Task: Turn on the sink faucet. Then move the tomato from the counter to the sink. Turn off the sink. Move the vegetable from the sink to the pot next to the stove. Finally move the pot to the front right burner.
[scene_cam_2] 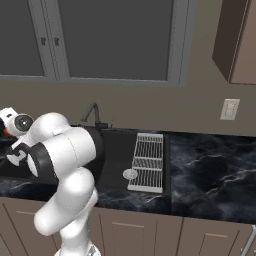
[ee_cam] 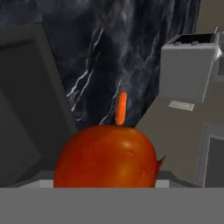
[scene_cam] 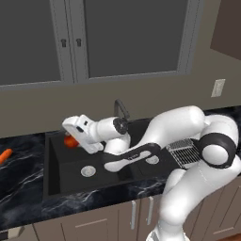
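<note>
The tomato (scene_cam: 70, 141) is a round red-orange ball held at the tip of my gripper (scene_cam: 72, 138), above the back left corner of the sink (scene_cam: 61, 181). In the hand view the tomato (ee_cam: 105, 158) looms large right in front of the camera and hides the fingertips. The jaws stand wide around it. The thin dark sink faucet (scene_cam: 121, 109) rises behind the basins, to the right of my hand, and its gooseneck (scene_cam_2: 91, 112) also shows in the right base view. The black marble counter (scene_cam: 23, 188) surrounds the sink.
A long orange carrot (scene_cam: 4, 155) lies on the counter left of the sink; the carrot (ee_cam: 121, 108) appears beyond the tomato in the hand view. A wire rack (scene_cam_2: 149, 161) lies over the sink's right side. Silver drains (scene_cam: 88, 171) sit in the basins.
</note>
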### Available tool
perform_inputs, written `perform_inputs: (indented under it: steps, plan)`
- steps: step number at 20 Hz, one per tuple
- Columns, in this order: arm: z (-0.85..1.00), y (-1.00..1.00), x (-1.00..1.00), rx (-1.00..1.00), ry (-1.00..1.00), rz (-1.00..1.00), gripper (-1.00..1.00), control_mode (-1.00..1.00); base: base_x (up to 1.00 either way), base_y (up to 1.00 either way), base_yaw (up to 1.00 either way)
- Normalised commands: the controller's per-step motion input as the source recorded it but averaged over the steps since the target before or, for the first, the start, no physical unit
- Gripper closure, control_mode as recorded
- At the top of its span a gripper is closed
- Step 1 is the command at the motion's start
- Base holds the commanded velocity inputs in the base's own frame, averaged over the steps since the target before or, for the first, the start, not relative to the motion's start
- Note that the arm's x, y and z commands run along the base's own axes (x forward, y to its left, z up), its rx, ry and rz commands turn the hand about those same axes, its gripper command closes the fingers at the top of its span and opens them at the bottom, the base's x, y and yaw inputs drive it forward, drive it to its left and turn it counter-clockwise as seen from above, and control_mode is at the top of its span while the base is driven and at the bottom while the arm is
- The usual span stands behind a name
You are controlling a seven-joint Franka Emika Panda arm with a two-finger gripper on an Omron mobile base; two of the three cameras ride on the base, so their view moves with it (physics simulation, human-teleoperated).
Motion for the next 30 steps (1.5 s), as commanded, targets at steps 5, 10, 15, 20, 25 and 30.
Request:
perform_inputs:
  steps: [5, 10, 15, 20, 25, 30]
  plan:
    - [0.61, 0.00, -0.28, 0.33, 0.29, -0.16, 1.00, -1.00, 0.00, 0.00, 0.00]
    - [0.55, 0.02, -0.25, 0.33, 0.33, -0.14, 1.00, -1.00, 0.00, 0.00, 0.00]
    - [0.23, 0.03, -0.14, 0.31, 0.25, -0.12, 1.00, -1.00, 0.00, 0.00, 0.00]
    - [0.07, -0.04, -0.18, 0.46, 0.09, 0.01, 1.00, -1.00, 0.00, 0.00, 0.00]
    - [0.26, 0.00, -0.37, 0.43, 0.18, 0.00, 1.00, -1.00, 0.00, 0.00, 0.00]
    - [0.47, 0.00, -0.46, 0.31, 0.11, 0.03, 1.00, -1.00, 0.00, 0.00, 0.00]
